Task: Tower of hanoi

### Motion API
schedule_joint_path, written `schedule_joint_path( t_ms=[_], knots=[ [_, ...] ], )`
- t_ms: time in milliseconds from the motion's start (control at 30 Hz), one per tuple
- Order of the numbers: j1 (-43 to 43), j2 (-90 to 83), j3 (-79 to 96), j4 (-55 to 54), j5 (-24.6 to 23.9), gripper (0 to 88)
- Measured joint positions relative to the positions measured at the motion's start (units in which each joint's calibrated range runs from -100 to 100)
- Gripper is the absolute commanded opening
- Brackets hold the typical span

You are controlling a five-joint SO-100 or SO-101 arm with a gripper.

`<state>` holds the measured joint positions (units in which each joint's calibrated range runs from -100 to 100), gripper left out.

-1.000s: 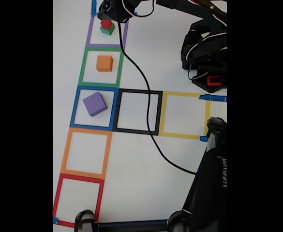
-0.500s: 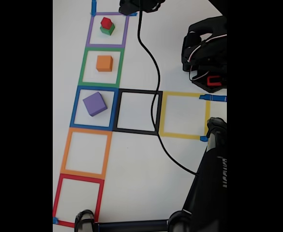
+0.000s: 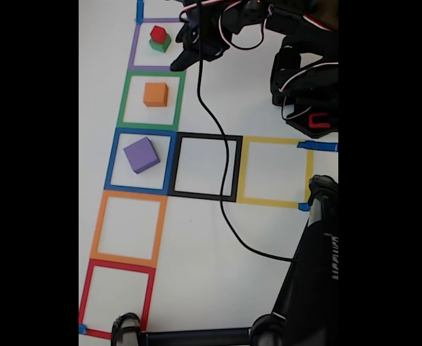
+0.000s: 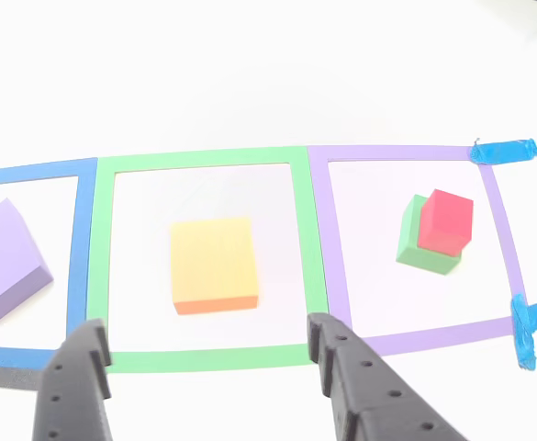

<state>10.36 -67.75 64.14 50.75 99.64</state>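
Observation:
In the fixed view a small red cube [image 3: 158, 33] sits on a green cube [image 3: 161, 45] inside the purple square at the top. An orange cube [image 3: 155, 94] lies in the green square and a purple cube [image 3: 141, 155] in the blue square. My gripper [image 3: 182, 60] hovers at the right edge of the purple square, empty. In the other view its two black fingers [image 4: 343, 367] stand wide apart, so my gripper [image 4: 208, 347] is open just in front of the orange cube [image 4: 215, 265]. The purple cube [image 4: 6, 262] is at left, the red cube [image 4: 447, 220] on the green cube [image 4: 417, 248] at right.
Black [image 3: 205, 137], yellow [image 3: 275, 141], orange [image 3: 128, 194] and red [image 3: 117, 265] tape squares hold nothing. A black cable [image 3: 212, 122] trails across the black square. The arm's base [image 3: 308, 79] is at upper right and a dark stand [image 3: 311, 274] fills the lower right corner.
The gripper left the stacked red and green cubes, swung up toward the top edge, then came back down beside the purple square. The cable shifted with it. The cubes stayed put.

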Motion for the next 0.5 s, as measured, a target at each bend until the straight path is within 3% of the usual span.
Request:
schedule_joint_path(
  t_ms=[500],
  knots=[
    [1.05, 10.22, 30.63, -52.16, 0.00, 37.4]
  ],
)
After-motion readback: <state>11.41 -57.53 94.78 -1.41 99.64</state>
